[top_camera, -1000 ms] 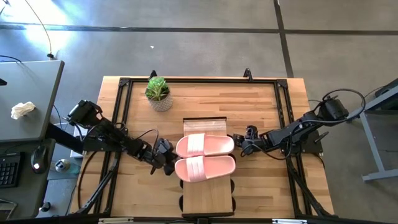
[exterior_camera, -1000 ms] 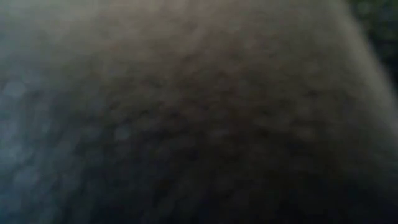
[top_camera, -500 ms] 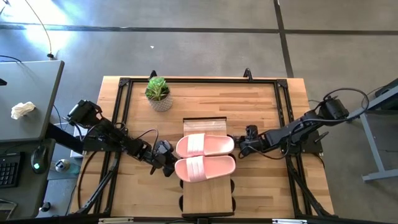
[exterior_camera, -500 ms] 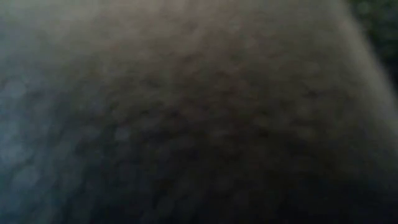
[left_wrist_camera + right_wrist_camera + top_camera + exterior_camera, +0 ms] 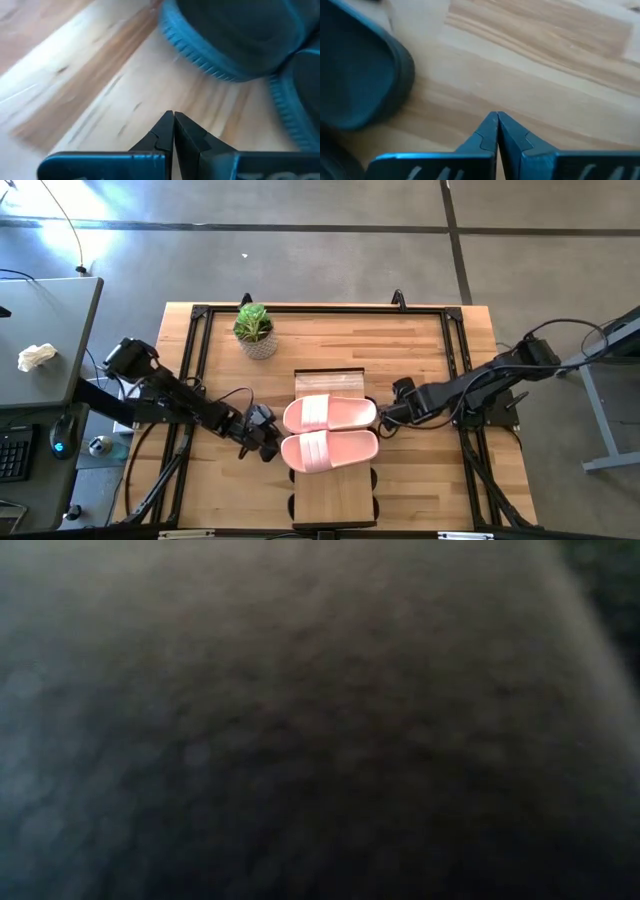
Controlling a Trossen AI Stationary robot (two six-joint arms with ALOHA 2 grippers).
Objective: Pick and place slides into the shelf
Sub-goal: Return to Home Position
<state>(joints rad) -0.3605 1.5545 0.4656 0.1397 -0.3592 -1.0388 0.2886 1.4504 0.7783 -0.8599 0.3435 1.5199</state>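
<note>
A: What do we have for a surface and a room?
B: We look down on a butcher-block tabletop (image 5: 420,350) edged by a black frame (image 5: 320,309), with grey concrete floor (image 5: 330,250) all around it. A potted plant (image 5: 255,330) stands near the table's top-left corner in the high view. A dark desk (image 5: 45,320) with a crumpled white wad (image 5: 37,357) on it sits off to the left.
A: And the slides?
B: The pale pink slides (image 5: 330,413) lie side by side across the plank top of the shelf (image 5: 328,500), in the middle of the table. Of the black slides (image 5: 235,40) we see only the rounded ends, poking out at both sides of the shelf.
A: Is either gripper carrying anything?
B: No. The left gripper sits low at the shelf's left side, its fingertips pressed together on nothing. The right gripper (image 5: 497,125) sits at the shelf's right side, likewise closed and empty, with the rounded end of one black slide near it.
A: The low view?
B: Something dark and blurred fills it, and we cannot tell what.
</note>
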